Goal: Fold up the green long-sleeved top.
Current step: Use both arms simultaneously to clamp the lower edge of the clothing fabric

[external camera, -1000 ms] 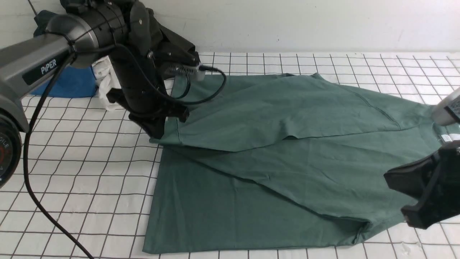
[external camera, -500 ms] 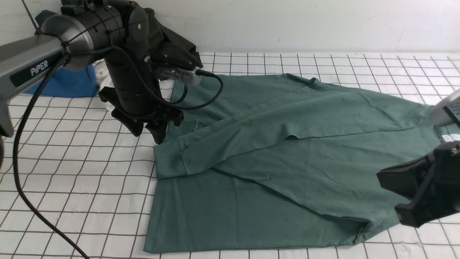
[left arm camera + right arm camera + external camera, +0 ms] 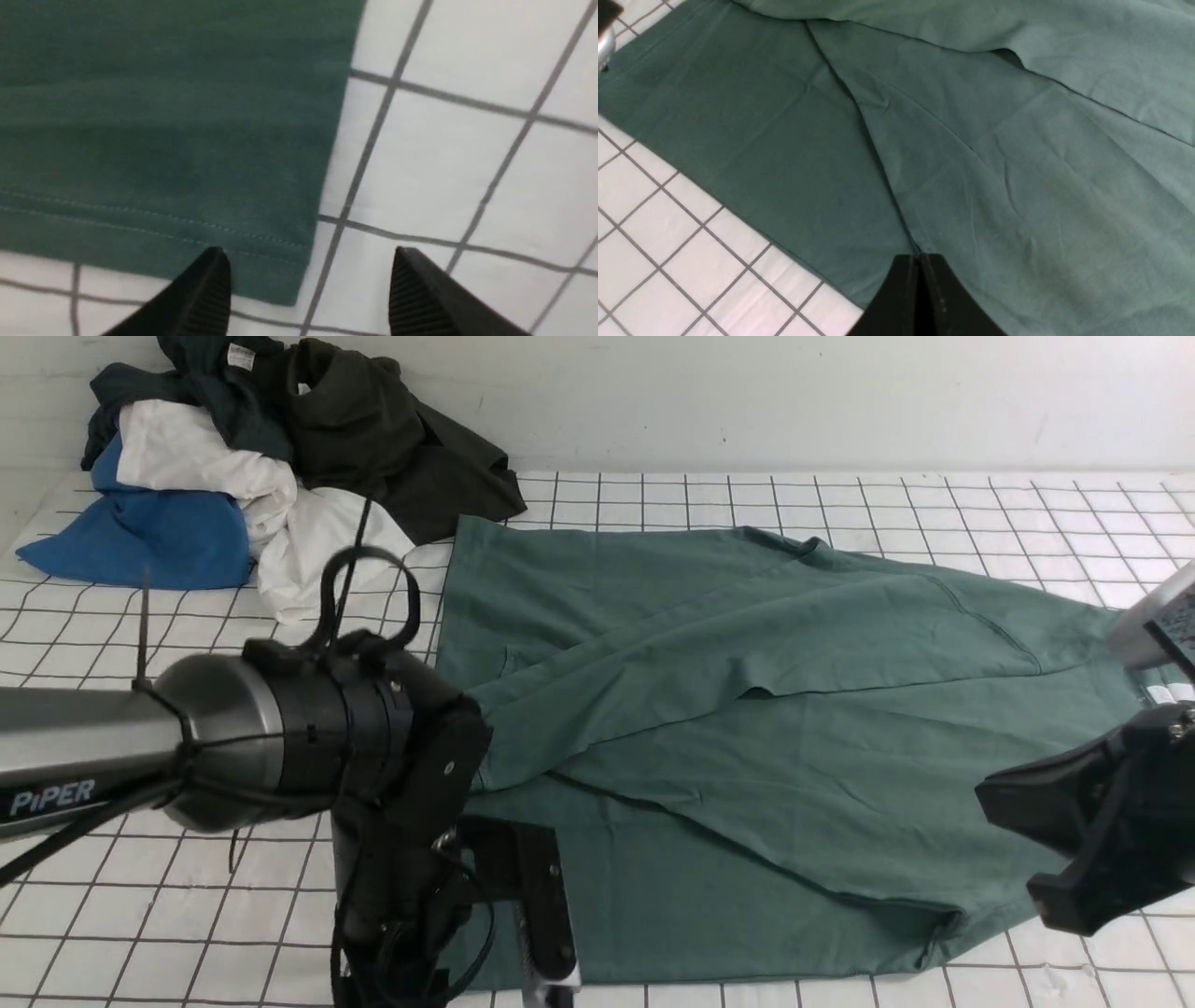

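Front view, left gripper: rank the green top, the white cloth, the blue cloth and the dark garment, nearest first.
1. green long-sleeved top: its near-left hem corner lies right at the left gripper.
2. white cloth: far-left corner, frontmost there.
3. blue cloth, farther left, and dark garment, at the very back: too close to call.

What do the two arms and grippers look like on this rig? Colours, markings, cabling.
Left arm: grey metal tube with a white PiPER mark on a black strip, black wrist housing, black cables looped above it. Right arm: silver section with a label, black housing below. Left gripper: black tapered fingers with ribbed pads. Right gripper: black, tapered too.
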Controlling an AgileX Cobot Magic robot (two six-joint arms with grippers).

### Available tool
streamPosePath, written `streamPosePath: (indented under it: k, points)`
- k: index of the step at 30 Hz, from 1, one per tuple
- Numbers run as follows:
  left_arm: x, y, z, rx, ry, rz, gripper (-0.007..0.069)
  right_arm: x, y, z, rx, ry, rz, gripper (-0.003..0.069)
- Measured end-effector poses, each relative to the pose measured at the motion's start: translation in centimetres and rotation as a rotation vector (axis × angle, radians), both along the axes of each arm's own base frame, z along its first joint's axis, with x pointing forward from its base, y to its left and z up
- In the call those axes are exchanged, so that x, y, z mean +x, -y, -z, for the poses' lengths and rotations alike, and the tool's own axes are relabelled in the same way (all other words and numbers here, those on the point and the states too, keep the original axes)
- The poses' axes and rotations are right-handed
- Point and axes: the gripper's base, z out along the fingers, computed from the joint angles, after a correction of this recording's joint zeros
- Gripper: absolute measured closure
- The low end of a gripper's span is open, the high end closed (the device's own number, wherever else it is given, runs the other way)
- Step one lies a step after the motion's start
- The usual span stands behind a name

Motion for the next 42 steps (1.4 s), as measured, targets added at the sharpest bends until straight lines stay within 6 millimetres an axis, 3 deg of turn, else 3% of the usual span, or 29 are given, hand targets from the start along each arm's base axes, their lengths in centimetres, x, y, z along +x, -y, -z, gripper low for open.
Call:
streamPosePath:
  k: [1,4,7,8,9,12,13,15,18,23,27,29,31,35,38,42]
  points:
    - [0.0,-0.3,1.0,0.003,0.024,0.023,0.0214,0.0,0.0,0.0,0.001,0.003,-0.006,0.0669]
    - [-0.1,-0.4,1.2,-0.001,0.042,0.022,0.026,0.0,-0.1,0.0,0.006,0.004,-0.016,0.0669]
    - [0.1,-0.4,1.0,-0.01,0.088,-0.012,0.0428,-0.1,-0.2,0.0,-0.003,0.007,-0.035,0.0669]
    - [0.1,-0.4,1.0,-0.012,0.095,-0.016,0.0451,-0.1,-0.2,0.0,-0.007,0.009,-0.039,0.0669]
    - [0.2,-0.3,0.8,-0.019,0.118,-0.033,0.054,-0.2,-0.2,0.0,-0.014,0.005,-0.05,0.0669]
    - [0.3,-0.2,-0.6,-0.05,0.187,-0.037,0.0613,-0.4,-0.1,0.3,-0.053,-0.019,-0.082,0.0669]
    - [0.2,-0.3,-0.7,-0.052,0.192,-0.038,0.0615,-0.5,-0.1,0.3,-0.057,-0.022,-0.084,0.0669]
    - [0.0,-0.7,-3.3,-0.086,0.278,-0.035,0.062,-0.7,0.2,0.7,-0.125,-0.041,-0.105,0.0665]
    - [-0.2,-1.5,-5.3,-0.113,0.344,-0.069,0.0622,-0.7,0.9,1.1,-0.22,-0.058,-0.108,0.0643]
    - [0.0,-3.6,-7.9,-0.167,0.431,-0.175,0.0622,0.6,2.5,2.6,-0.465,-0.113,-0.056,0.0521]
    - [0.2,-5.6,-9.4,-0.182,0.482,-0.249,0.0622,3.6,3.3,6.2,-0.683,-0.221,-0.026,0.0349]
    - [0.2,-5.8,-9.5,-0.184,0.488,-0.257,0.0622,4.3,3.3,7.1,-0.718,-0.238,-0.032,0.0325]
    - [0.2,-6.0,-9.6,-0.191,0.491,-0.269,0.0622,5.9,3.2,9.6,-0.785,-0.274,-0.057,0.0293]
    - [0.3,-5.9,-9.6,-0.207,0.488,-0.281,0.0622,7.7,3.0,13.1,-0.847,-0.315,-0.087,0.0295]
    - [0.3,-5.9,-9.6,-0.211,0.486,-0.284,0.0622,8.7,3.0,14.9,-0.883,-0.304,-0.088,0.0346]
    - [0.2,-5.9,-9.6,-0.213,0.485,-0.285,0.0622,9.4,3.0,15.2,-0.887,-0.267,-0.037,0.0454]
